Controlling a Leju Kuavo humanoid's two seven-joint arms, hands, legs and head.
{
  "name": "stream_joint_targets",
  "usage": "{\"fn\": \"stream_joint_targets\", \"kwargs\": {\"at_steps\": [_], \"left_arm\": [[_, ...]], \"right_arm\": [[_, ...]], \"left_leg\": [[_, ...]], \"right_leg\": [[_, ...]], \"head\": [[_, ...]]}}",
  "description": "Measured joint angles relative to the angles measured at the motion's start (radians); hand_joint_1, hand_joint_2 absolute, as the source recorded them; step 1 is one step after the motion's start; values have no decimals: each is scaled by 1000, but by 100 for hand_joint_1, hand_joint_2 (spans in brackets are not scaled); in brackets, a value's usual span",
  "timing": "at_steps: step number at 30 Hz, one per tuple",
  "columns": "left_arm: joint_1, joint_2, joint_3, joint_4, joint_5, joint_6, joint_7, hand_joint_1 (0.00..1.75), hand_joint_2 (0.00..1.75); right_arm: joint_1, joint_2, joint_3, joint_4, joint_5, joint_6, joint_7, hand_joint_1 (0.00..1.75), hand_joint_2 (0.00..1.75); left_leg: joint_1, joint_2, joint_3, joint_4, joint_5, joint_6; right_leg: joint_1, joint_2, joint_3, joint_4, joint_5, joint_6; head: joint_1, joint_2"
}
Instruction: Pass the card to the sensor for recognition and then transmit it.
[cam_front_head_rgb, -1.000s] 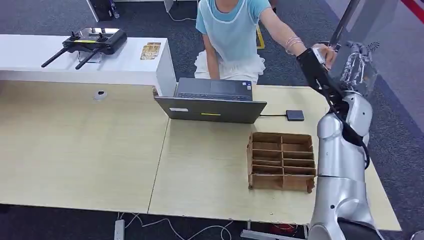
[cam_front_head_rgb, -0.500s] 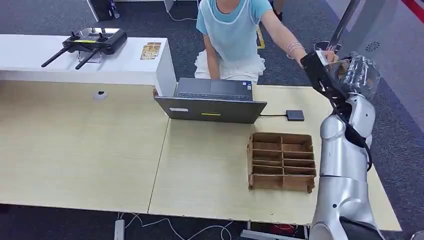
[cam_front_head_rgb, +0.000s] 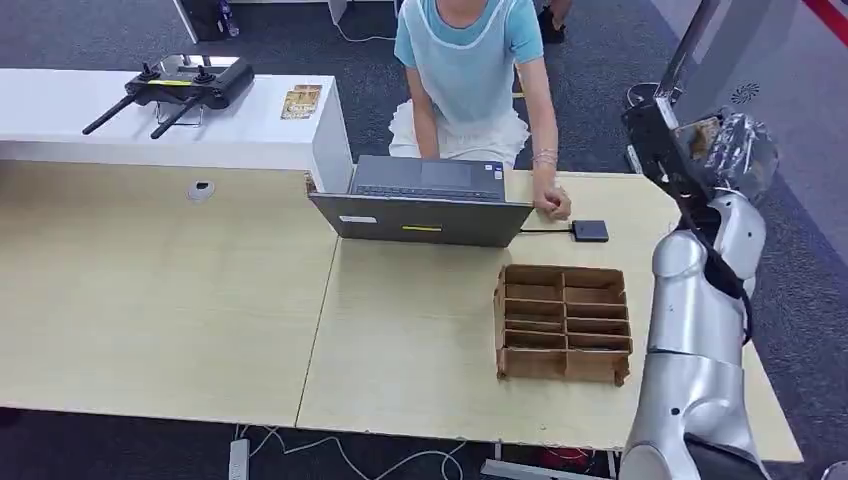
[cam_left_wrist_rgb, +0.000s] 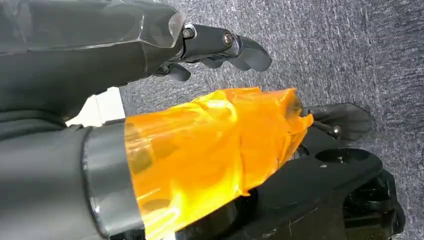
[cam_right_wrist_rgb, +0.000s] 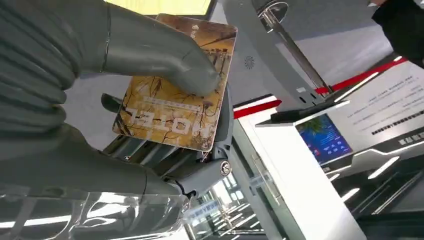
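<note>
I have the card (cam_right_wrist_rgb: 175, 85) pinned under my right hand's (cam_right_wrist_rgb: 125, 100) thumb, raised well beyond the sensor (cam_front_head_rgb: 590, 230) on the table. The left hand (cam_left_wrist_rgb: 220, 47) hangs with fingers open, holding nothing. A shallow pinch could slip as I swing down.

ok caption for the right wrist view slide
Right hand pinches a gold hotel card under its thumb.

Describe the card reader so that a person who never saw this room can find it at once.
Start at the open laptop on the wooden table. A thin cable runs from its side toward the robot's right arm and ends at the card reader, a small dark flat square beside the person's hand. Unlike the brown divided box nearby, it is tiny and wired.
</note>
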Motion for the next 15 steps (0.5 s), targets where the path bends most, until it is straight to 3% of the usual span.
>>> {"fn": "stream_joint_targets", "kwargs": {"at_steps": [6,10,15], "left_arm": [[0,0,0,0,11,3,7,0,0],[0,2,0,0,21,6,7,0,0],[0,5,0,0,34,9,7,0,0]], "right_arm": [[-5,-6,-75,-14,-164,73,-20,175,175],[-12,-39,-166,12,-352,137,-63,175,175],[-11,-87,-250,71,-479,194,-105,175,175]], "left_leg": [[0,0,0,0,0,0],[0,-1,-1,0,0,0],[0,-1,-1,0,0,0]], "right_leg": [[0,0,0,0,0,0],[0,-1,0,-1,0,0],[0,-1,-1,-1,0,0]], "head": [[0,0],[0,0],[0,0]]}}
